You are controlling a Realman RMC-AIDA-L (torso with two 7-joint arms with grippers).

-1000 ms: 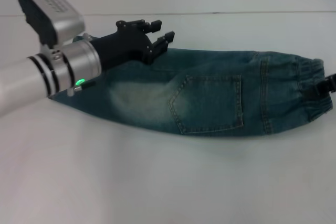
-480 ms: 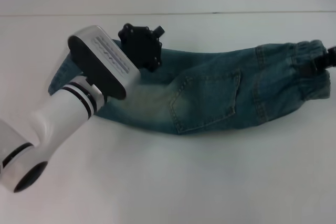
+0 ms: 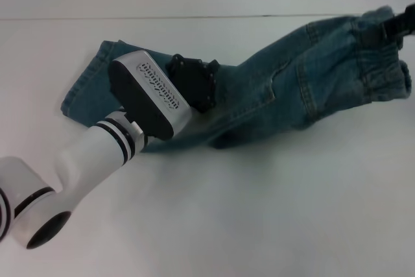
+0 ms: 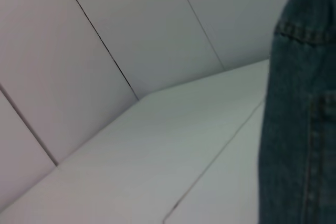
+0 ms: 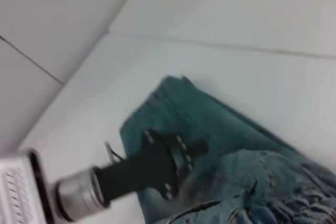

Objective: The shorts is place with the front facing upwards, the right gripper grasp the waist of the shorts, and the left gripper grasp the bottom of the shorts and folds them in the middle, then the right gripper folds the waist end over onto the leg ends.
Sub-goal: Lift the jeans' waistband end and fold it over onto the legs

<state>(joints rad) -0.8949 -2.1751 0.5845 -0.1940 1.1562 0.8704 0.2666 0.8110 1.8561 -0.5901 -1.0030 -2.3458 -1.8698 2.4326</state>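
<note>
Garment: I am watching the long blue-green faded denim shorts on the white table; their long axis is running from the left-centre of the head view up to its upper right corner.
Waist: the gathered elastic waist is hanging raised at the upper right of the frame, off the surface as far as I can judge.
Right gripper: the black right gripper is showing only at the upper right edge, at the waist; I am judging it is gripping the band, but I cannot tell how its fingers stand.
Left gripper: the black left gripper is over the leg part left of centre; finger state I cannot tell.
Leg ends: the flat hemmed leg ends are lying on the table at left-centre.
Key relation: the leg ends are lying far left of the right gripper, along the garment's axis, so the waist is having to travel leftward over the left gripper.
Change: half a second ago the waist was lower at the right edge; it is now higher, and the left arm is sitting further right.
</note>
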